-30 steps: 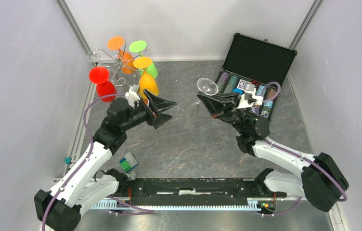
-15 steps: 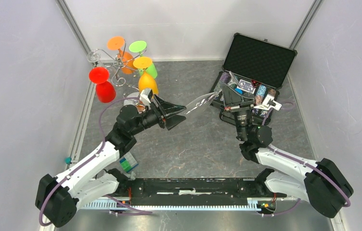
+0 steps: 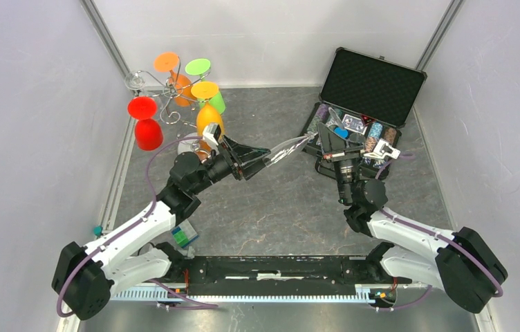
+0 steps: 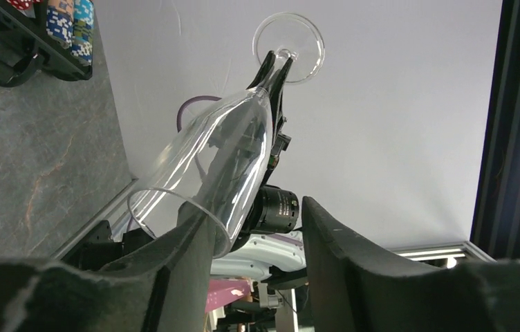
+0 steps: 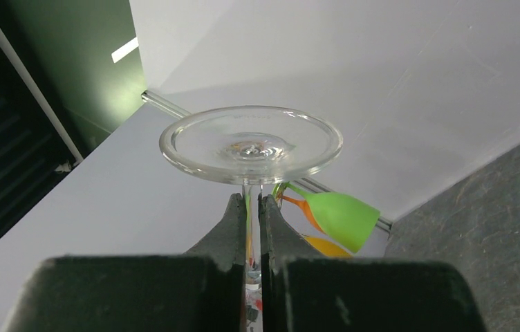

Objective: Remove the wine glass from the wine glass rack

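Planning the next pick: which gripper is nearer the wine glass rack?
Left. The left gripper is just in front of the rack, by its yellow glass; the right gripper is across the table beside the open case.

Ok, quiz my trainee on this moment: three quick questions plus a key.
1. True or false: the right gripper is shut on the stem of the clear wine glass.
2. The left gripper has its open fingers at that glass's: A foot, B stem, C bowl rim?
3. In the top view, what colour is the leftmost glass hanging on the shiny silver wire rack?
Key: 1 true; 2 C; 3 clear.
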Robot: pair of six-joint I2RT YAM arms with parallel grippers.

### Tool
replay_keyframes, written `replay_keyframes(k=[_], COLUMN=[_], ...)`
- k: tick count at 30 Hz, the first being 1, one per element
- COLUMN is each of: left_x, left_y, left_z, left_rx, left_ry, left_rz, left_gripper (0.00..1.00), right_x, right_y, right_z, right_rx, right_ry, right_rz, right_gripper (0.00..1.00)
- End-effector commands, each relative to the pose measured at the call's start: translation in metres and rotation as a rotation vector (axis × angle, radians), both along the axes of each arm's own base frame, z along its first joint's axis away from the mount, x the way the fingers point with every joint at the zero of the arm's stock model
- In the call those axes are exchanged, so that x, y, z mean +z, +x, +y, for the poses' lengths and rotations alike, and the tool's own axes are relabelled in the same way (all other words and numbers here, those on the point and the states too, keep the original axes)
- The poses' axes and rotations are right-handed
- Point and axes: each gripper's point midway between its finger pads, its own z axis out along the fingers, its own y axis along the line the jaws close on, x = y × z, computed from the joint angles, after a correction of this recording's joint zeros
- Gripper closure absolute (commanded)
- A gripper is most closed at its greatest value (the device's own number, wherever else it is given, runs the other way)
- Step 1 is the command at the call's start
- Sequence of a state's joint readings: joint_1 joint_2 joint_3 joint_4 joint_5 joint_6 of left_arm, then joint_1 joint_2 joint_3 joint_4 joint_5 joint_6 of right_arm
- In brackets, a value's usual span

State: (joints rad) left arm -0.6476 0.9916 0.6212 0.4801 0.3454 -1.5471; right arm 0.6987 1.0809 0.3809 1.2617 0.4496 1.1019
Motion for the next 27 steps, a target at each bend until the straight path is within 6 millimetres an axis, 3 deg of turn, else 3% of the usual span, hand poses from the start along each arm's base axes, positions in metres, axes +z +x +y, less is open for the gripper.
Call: replay_keyframes(k=[1, 6, 13, 18, 23, 25, 27], left_x=[0.037, 0.04, 0.033, 0.029, 0.026, 0.025, 0.024], left_y=[0.003, 0.005, 0.01, 0.01, 0.01, 0.011, 0.011], left_z=[0.001, -0.003, -0.004, -0.006, -0.006, -0.006, -0.005], left_rx=[0.031, 0.032, 0.05, 0.041, 0.045, 0.048, 0.055], left_ry=[-0.073, -0.068, -0.029, -0.008, 0.005, 0.011, 0.018], left_rz=[-0.096, -0.112, -0.121, -0.115, -0.114, -0.113, -0.118], left_gripper=[0.52, 0.75, 0.98, 0.98, 0.73, 0.73, 0.84], right_x=[-0.005, -0.015, -0.022, -0.029, -0.03, -0.033, -0.034], right_y=[-0.002, 0.0, -0.003, -0.005, -0.006, -0.005, -0.005], right_z=[0.001, 0.002, 0.01, 0.017, 0.023, 0.025, 0.025], right_rx=[0.051, 0.065, 0.103, 0.15, 0.187, 0.192, 0.194], right_ry=[0.084, 0.1, 0.074, 0.072, 0.074, 0.068, 0.063], right_rz=[0.048, 0.079, 0.112, 0.162, 0.186, 0.2, 0.209], right_gripper=[1.0, 1.0, 1.0, 1.0, 1.0, 1.0, 1.0])
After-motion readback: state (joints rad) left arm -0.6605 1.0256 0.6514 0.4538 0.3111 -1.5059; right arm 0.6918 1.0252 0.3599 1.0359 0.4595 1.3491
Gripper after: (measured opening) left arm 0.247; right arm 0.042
